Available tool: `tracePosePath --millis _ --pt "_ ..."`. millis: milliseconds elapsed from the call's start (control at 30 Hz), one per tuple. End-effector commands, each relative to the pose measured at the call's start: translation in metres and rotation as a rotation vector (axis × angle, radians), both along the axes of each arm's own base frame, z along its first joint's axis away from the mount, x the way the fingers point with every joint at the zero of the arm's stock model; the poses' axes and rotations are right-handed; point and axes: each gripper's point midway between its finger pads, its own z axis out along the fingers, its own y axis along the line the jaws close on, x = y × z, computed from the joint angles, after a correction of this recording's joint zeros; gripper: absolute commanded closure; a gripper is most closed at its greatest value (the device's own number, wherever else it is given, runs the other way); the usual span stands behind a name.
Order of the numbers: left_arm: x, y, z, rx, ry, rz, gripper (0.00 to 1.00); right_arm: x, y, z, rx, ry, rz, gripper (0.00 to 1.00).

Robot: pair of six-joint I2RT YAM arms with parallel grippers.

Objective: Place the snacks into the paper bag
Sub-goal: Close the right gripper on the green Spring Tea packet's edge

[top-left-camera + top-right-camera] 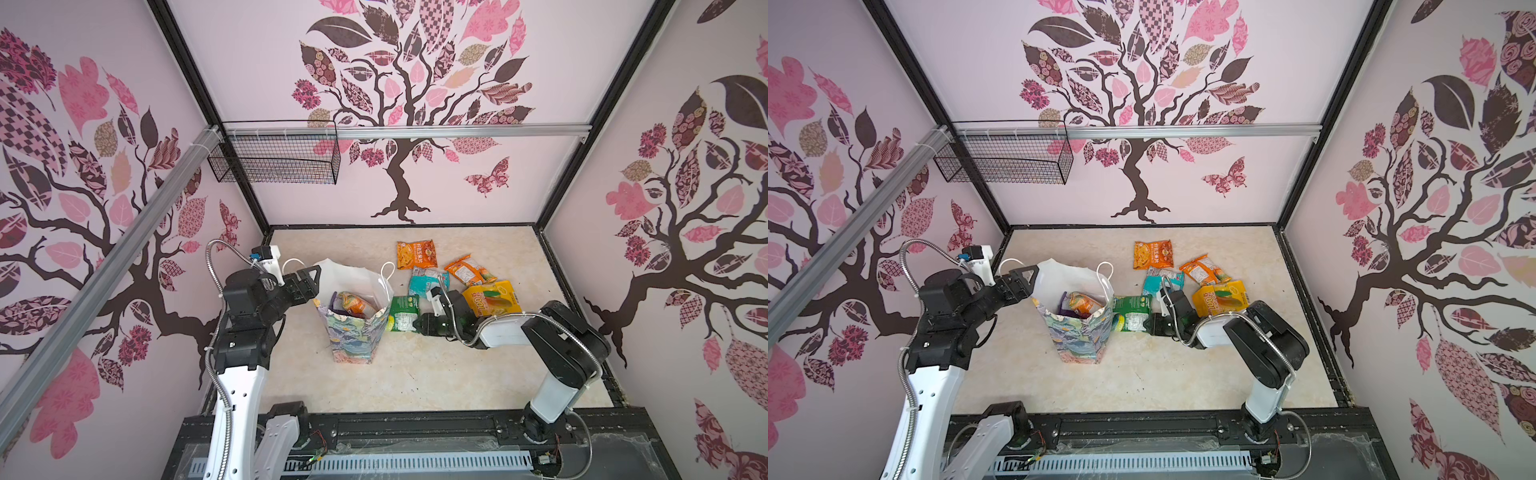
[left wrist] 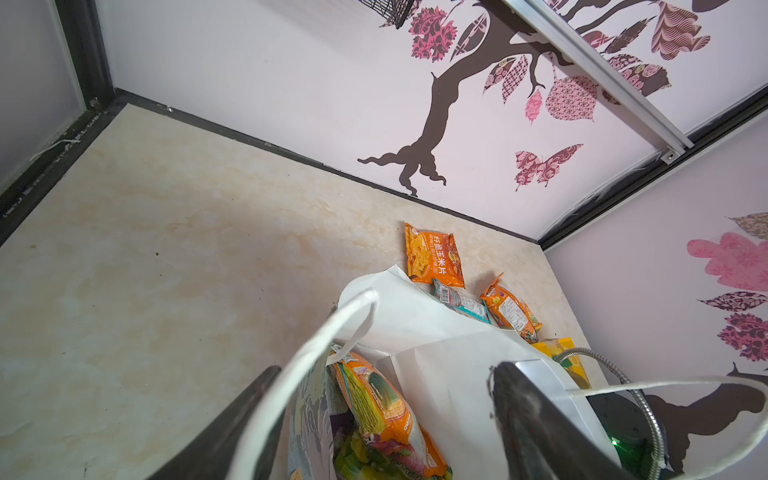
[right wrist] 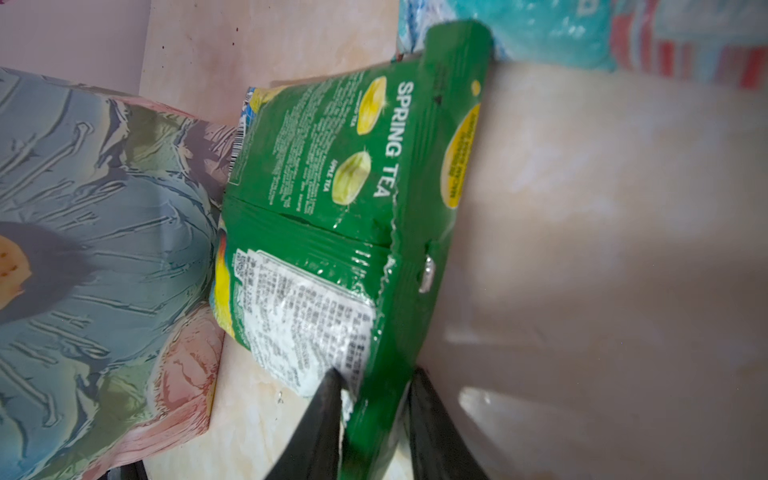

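The paper bag (image 1: 353,332) (image 1: 1079,336) stands open mid-table with an orange packet (image 1: 355,303) (image 2: 382,403) and others inside. My left gripper (image 1: 309,280) (image 2: 384,370) is open at the bag's left rim, its fingers either side of that wall and one cord handle (image 2: 332,328). A dark green packet (image 1: 404,311) (image 3: 332,187) leans against the bag's right side. My right gripper (image 1: 417,322) (image 3: 376,374) is shut on the green packet's near edge. Behind lie a teal packet (image 1: 424,282), two orange ones (image 1: 417,254) (image 1: 469,270) and a yellow one (image 1: 492,299).
A black wire-mesh basket (image 1: 274,158) hangs on the back wall's rail at the upper left. Patterned walls close in the table on three sides. The right arm's forearm (image 1: 511,328) stretches low across the table toward the bag.
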Motion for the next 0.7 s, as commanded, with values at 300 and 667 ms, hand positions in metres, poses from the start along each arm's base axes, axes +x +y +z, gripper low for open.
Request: tracePosePath --millis 300,667 --pt "0.000 0.000 -0.001 -0.005 -0.014 -0.004 0.18 0.006 -0.005 0.000 -0.016 -0.024 -0.037 0.79" --pt "-0.001 0.001 -0.001 -0.003 -0.015 0.003 0.18 0.008 0.000 0.010 0.016 -0.044 -0.026 0.96"
